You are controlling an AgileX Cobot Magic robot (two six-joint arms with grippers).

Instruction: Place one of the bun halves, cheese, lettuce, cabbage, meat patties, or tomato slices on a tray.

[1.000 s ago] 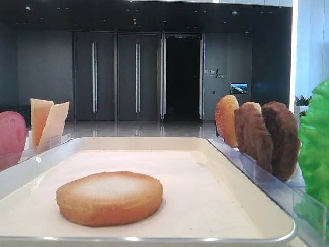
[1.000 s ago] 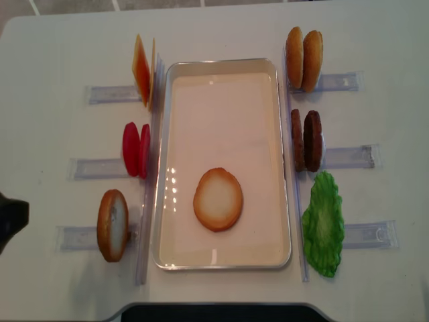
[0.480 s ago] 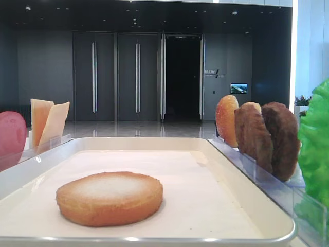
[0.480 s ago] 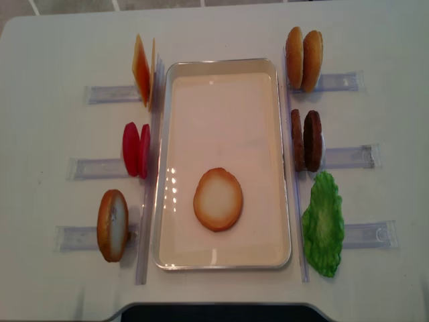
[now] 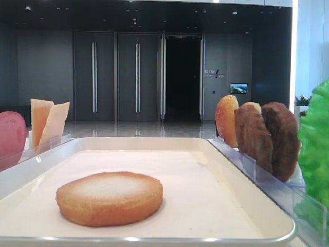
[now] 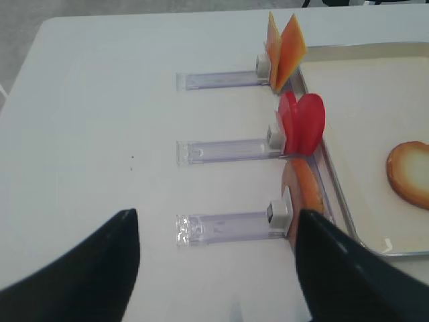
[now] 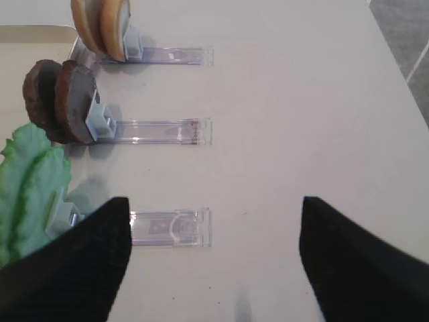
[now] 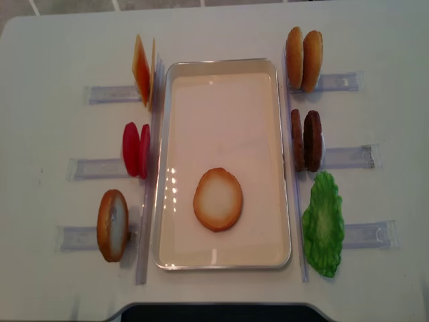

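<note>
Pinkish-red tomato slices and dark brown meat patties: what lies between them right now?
In the overhead view, the cream-white rectangular tray spans the gap between the tomato slices and the meat patties. That stretch of liner is bare; the round bun half lies nearer the front.

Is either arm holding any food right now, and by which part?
Nothing is held. The left gripper and right gripper both show open, empty jaws above the bare white table.

Tabletop (image 8: 375, 40) matt white, racks (image 7: 164, 131) clear glossy plastic, tray (image 8: 285, 161) smooth cream with a shiny rim and what looks like a matt paper liner, bun half (image 8: 218, 199) dry and grainy on its pale face, meat patties (image 7: 67, 100) rough matt brown, lettuce (image 8: 323, 225) ruffled, slightly waxy.
</note>
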